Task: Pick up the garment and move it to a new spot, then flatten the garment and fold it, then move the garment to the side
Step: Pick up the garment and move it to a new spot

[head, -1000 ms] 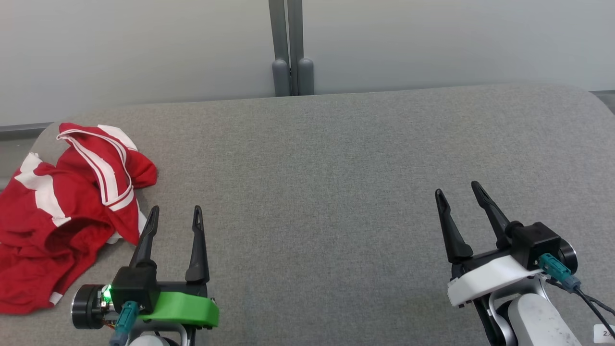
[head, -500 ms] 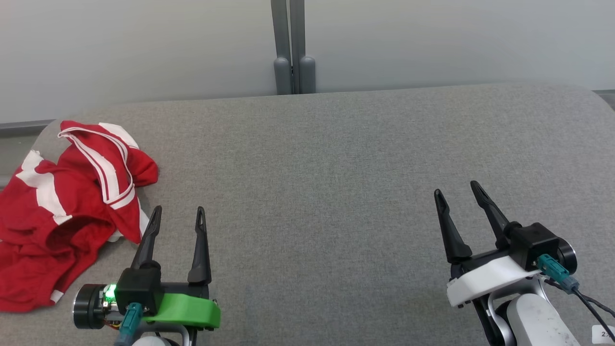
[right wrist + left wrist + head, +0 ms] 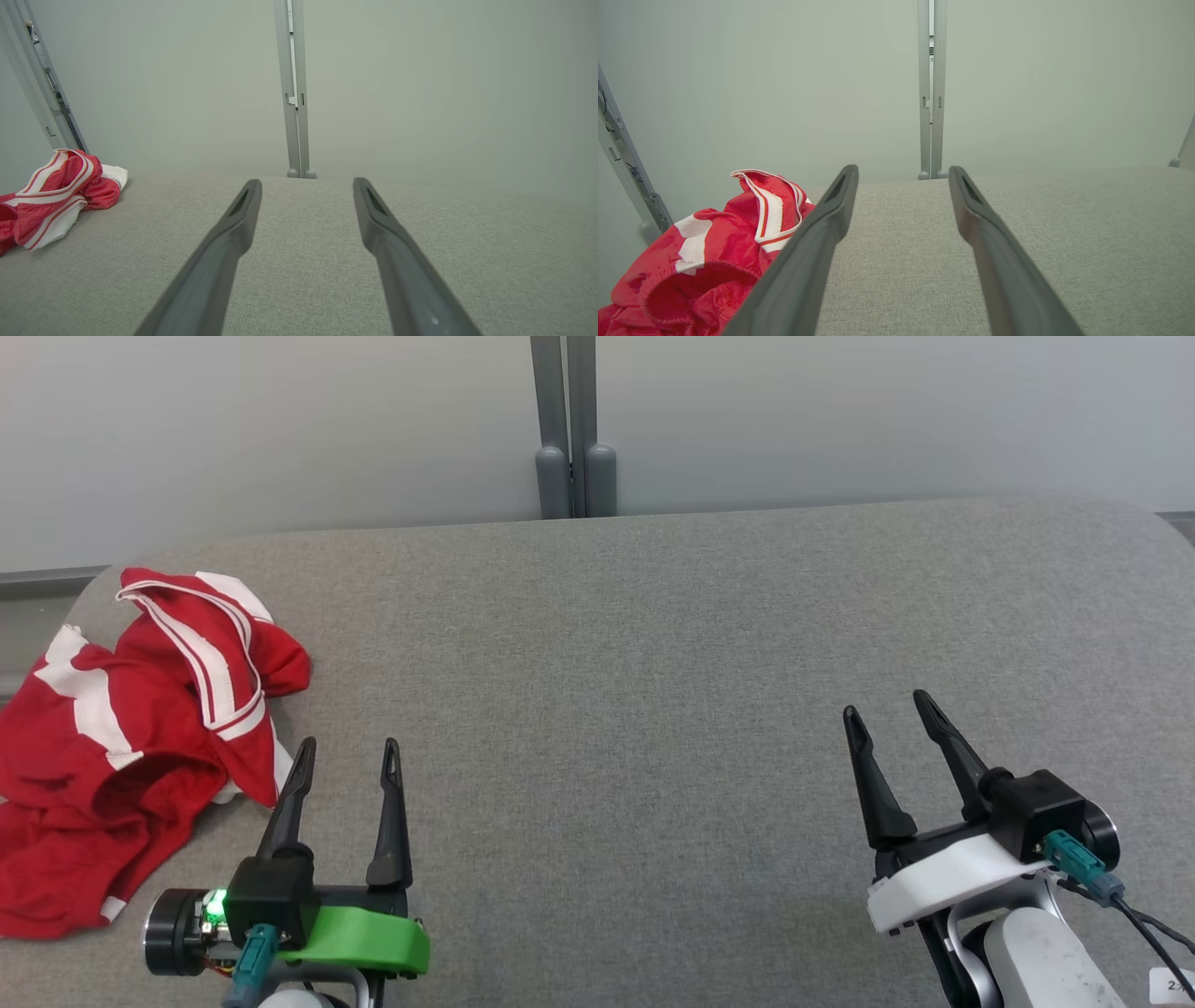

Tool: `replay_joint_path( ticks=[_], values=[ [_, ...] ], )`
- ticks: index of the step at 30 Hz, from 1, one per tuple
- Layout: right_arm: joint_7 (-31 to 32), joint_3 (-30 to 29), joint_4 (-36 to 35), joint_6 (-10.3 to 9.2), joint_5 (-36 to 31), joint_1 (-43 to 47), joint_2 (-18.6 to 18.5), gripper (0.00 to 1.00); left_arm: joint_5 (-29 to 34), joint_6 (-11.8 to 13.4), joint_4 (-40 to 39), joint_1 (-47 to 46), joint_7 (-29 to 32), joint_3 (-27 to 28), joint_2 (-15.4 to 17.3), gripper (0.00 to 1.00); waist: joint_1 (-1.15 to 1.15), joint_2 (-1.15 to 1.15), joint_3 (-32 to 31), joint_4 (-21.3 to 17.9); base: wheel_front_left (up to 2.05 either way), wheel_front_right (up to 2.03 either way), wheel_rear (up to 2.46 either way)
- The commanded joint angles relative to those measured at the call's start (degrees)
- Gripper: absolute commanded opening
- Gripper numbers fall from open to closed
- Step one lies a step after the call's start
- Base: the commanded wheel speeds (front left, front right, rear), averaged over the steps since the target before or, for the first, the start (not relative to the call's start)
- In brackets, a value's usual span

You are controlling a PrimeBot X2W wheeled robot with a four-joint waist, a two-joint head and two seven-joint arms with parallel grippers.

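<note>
Robot lab or test booth, likely: plain pale partition panels (image 3: 840,420) joined by grey metal post (image 3: 567,429) behind far edge of grey fabric-covered table (image 3: 653,663).

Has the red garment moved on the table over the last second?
No. The red garment drifts slightly right in the head view together with the grey post behind the table: the camera moved, not the cloth.
</note>
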Motion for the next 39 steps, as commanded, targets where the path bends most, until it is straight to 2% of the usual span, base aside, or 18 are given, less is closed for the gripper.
replay_joint_path(
  ticks=[1,8,14,33,39],
  values=[
    [-0.2,0.1,0.1,0.02,0.4,-0.6,-0.1,1.0,-0.5,0.1,0.2,0.3,-0.2,0.0,0.4,1.0,0.0,0.0,0.0,0.1,0.0,0.0,0.0],
    [-0.2,1.4,-0.6,0.02,2.3,-0.5,-0.2,1.0,-1.1,0.2,0.4,0.1,-0.2,0.2,0.4,1.0,0.0,0.0,0.0,0.9,0.0,0.0,0.0],
    [-0.2,2.9,-1.0,0.02,5.0,0.4,-0.6,1.0,-3.2,0.6,0.2,-0.2,-0.2,0.8,0.4,1.0,0.0,0.0,-0.1,3.3,0.0,0.0,0.0],
    [-0.2,5.2,-0.2,0.02,8.4,1.9,0.0,1.0,-6.9,1.0,1.4,2.1,-0.1,3.3,0.3,1.0,0.0,0.0,-1.4,20.3,0.0,0.0,0.0],
    [-0.2,6.4,-0.1,0.02,8.8,2.0,0.1,1.0,-7.9,1.3,1.9,2.7,-0.1,4.6,0.3,1.0,0.0,0.0,-1.7,23.8,0.0,0.0,0.0]
  ],
)
